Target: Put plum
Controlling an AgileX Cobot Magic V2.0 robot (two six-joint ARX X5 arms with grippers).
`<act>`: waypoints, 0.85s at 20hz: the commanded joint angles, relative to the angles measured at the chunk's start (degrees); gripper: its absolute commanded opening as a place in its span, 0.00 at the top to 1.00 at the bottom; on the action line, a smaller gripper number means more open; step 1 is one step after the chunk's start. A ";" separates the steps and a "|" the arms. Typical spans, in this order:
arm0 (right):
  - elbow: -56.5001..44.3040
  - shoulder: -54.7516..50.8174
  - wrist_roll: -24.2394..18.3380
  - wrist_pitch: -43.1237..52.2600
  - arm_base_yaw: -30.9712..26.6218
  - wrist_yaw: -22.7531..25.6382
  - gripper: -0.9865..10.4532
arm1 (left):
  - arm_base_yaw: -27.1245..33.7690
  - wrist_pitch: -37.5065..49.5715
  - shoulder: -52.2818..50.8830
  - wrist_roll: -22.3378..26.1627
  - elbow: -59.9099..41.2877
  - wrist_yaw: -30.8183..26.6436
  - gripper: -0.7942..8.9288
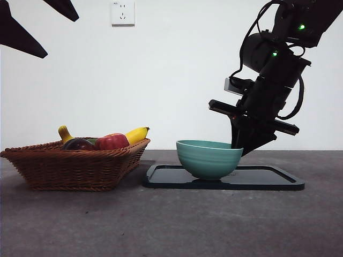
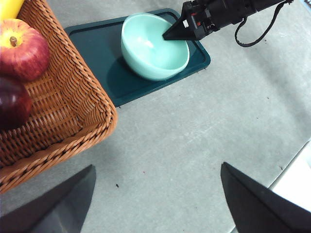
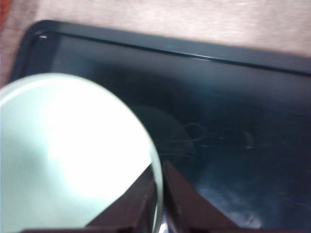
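The dark purple plum (image 1: 77, 143) (image 2: 12, 103) lies in the wicker basket (image 1: 75, 166) (image 2: 73, 111) beside a red apple (image 1: 111, 141) (image 2: 22, 51). My left gripper (image 2: 158, 167) hangs open over bare table next to the basket, holding nothing. At the top left of the front view it shows only as black tips (image 1: 21, 32). My right gripper (image 3: 159, 194) (image 1: 238, 145) (image 2: 167, 37) is shut on the rim of the green bowl (image 1: 209, 158) (image 2: 153, 46) (image 3: 68, 155), one jaw inside the wall and one outside. The bowl rests on the dark tray (image 1: 268, 179) (image 2: 92, 43) (image 3: 233, 121).
Yellow bananas (image 1: 136, 134) (image 2: 7, 7) lie at the back of the basket. A white wall with a socket (image 1: 122, 13) stands behind the table. Grey tabletop (image 2: 204, 126) stretches between basket, tray and the near edge.
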 commanded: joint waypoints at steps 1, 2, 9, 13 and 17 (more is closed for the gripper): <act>1.77 -0.48 -0.87 0.33 0.24 0.09 0.91 | -0.20 0.37 0.37 0.46 0.57 0.33 0.50; 1.90 -1.99 -1.25 -0.02 0.39 0.20 0.91 | -0.20 0.37 0.37 0.46 0.57 0.33 0.50; 1.88 -21.59 -8.31 -18.43 2.69 -1.25 0.91 | -0.20 0.42 0.37 0.48 0.57 0.33 0.50; -5.38 -30.75 -8.44 -19.56 8.02 0.04 0.91 | -0.20 0.42 0.37 0.48 0.57 0.33 0.50; -14.75 -33.90 -7.32 -15.67 12.87 1.42 0.91 | -0.20 0.42 0.37 0.48 0.57 0.33 0.50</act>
